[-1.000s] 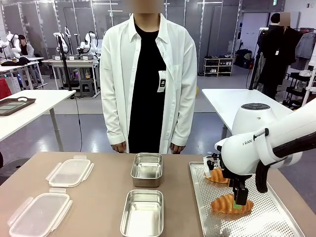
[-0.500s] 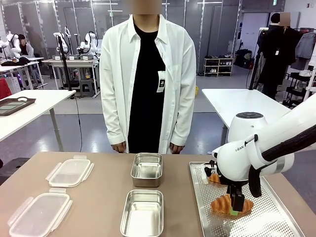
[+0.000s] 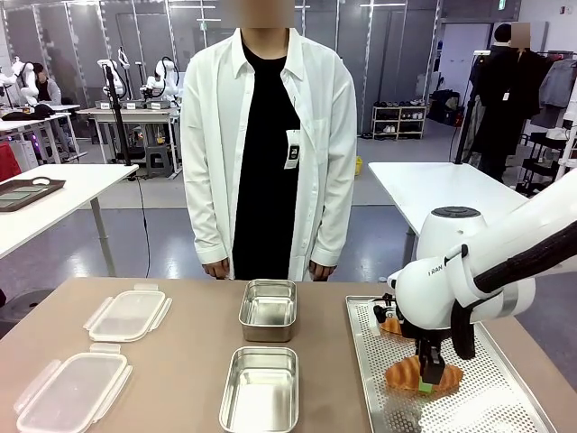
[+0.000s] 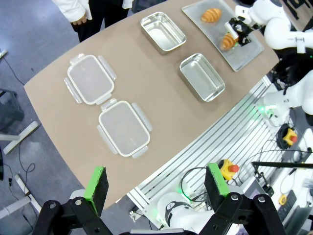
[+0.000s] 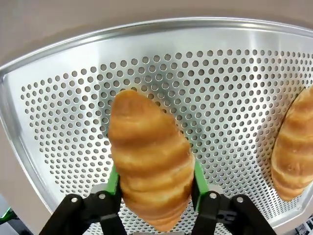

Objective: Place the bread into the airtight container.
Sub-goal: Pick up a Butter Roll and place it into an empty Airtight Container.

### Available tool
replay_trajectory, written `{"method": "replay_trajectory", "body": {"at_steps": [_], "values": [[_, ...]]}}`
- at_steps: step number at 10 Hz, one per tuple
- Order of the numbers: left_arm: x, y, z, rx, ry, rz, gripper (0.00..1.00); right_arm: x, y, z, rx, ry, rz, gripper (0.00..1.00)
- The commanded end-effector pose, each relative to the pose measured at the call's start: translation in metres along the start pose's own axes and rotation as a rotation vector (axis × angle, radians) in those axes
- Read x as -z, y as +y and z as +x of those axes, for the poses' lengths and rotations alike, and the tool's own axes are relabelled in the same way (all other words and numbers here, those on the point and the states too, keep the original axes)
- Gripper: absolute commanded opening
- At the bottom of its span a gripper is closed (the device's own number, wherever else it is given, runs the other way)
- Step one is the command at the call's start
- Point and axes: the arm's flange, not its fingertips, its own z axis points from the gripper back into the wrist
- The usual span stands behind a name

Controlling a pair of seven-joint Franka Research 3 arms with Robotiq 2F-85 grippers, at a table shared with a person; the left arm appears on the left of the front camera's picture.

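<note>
Brown tabletop carries a perforated metal tray at its right side. On this tray lies a golden croissant, and the right gripper pinches it between its green pads, one on each flank. A second croissant lies just behind it on the same tray. A near rectangular steel container and a far steel container stand in the middle, both open and empty. Two clear plastic lids lie at the left. The left gripper hangs high above the table, its fingers spread wide.
</note>
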Motion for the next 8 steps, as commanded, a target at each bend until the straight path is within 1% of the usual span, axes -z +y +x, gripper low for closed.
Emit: {"method": "replay_trajectory", "body": {"at_steps": [1,4,6,8], "values": [[-0.001,0.0,-0.001,0.021,0.005,0.0,1.0,-0.001,-0.004,0.001,-0.021,-0.013,0.016,0.42],[-0.001,0.0,-0.001,0.021,0.005,0.0,1.0,-0.032,-0.002,0.003,-0.02,-0.022,0.012,0.42],[-0.001,0.0,-0.001,0.021,0.005,0.0,1.0,-0.069,0.001,0.01,-0.009,-0.041,-0.022,0.42],[-0.001,0.0,-0.001,0.021,0.005,0.0,1.0,-0.11,0.006,0.02,0.005,-0.032,-0.059,0.42]]}}
